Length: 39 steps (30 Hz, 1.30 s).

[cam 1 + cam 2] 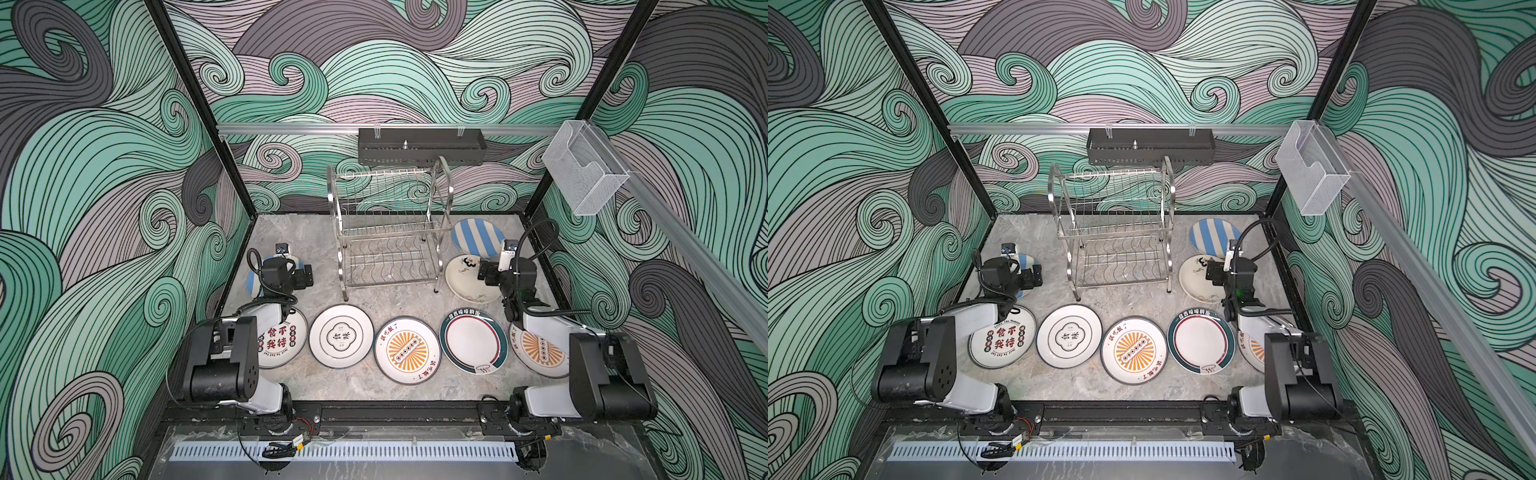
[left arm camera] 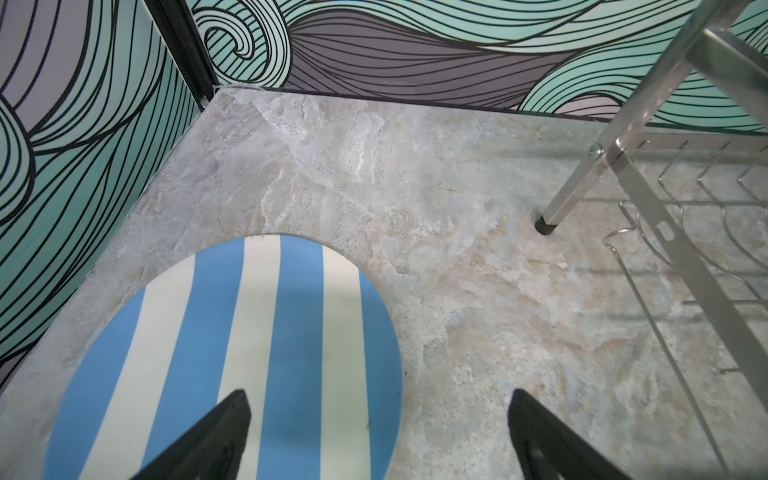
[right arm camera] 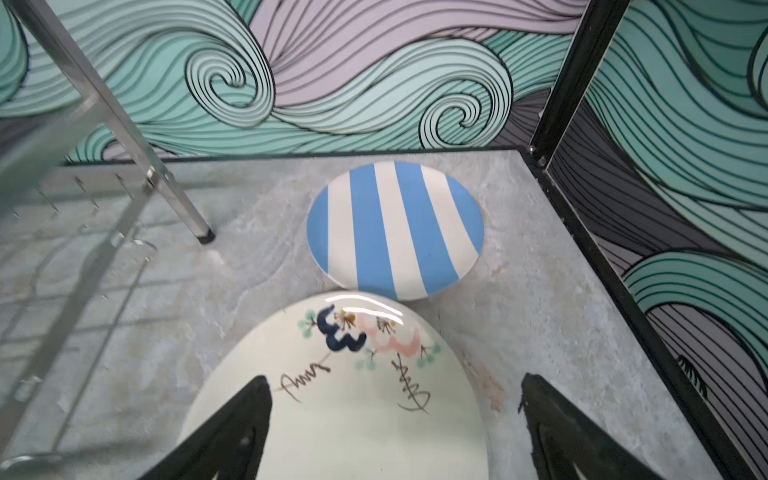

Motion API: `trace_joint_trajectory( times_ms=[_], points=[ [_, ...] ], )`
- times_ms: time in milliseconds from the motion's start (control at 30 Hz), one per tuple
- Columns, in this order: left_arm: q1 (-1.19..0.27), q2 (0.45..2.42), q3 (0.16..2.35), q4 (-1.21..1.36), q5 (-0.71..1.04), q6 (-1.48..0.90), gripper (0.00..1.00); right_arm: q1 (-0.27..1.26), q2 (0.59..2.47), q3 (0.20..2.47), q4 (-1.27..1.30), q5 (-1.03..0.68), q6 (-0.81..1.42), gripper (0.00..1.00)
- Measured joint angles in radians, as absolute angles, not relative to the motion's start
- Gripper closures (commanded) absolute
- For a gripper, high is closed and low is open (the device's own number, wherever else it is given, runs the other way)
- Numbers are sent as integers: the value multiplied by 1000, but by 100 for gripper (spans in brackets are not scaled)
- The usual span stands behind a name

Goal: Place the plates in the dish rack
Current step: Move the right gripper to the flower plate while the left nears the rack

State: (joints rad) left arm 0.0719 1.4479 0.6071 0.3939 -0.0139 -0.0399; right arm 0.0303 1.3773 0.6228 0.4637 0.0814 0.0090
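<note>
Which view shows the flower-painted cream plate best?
Right wrist view: the cream plate lies close, its painting clear. In both top views the right arm covers part; the left wrist view lacks it.

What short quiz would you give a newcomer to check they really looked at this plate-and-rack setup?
1. True or false: the dish rack holds no plates yet.
2. Which plate lies below the open right gripper? A) an orange sunburst plate B) the cream flowered plate C) a green-rimmed plate
3. How many blue-and-white striped plates lie on the table?

Key: 1. True. 2. B. 3. Two: one just beyond the cream flowered plate, one below the left gripper.
</note>
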Motion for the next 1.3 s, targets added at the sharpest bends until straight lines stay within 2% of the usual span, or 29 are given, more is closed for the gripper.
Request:
trace_joint_trajectory(
  times_ms=[133,300,567,767,1300],
  points=[
    [71,1354,646,286,6,-100,1,0,1353,735,318,16,77,9],
    [33,1298,744,209,93,-195,1,-111,1378,827,201,-106,195,12],
    [-19,1241,804,102,218,-305,1,-316,1637,959,160,-346,408,19],
    [-30,1164,770,76,256,-342,1,-324,1777,1029,79,-463,456,20],
    [-42,1168,747,73,305,-376,1,-323,1766,930,-76,-501,401,23]
  ],
)
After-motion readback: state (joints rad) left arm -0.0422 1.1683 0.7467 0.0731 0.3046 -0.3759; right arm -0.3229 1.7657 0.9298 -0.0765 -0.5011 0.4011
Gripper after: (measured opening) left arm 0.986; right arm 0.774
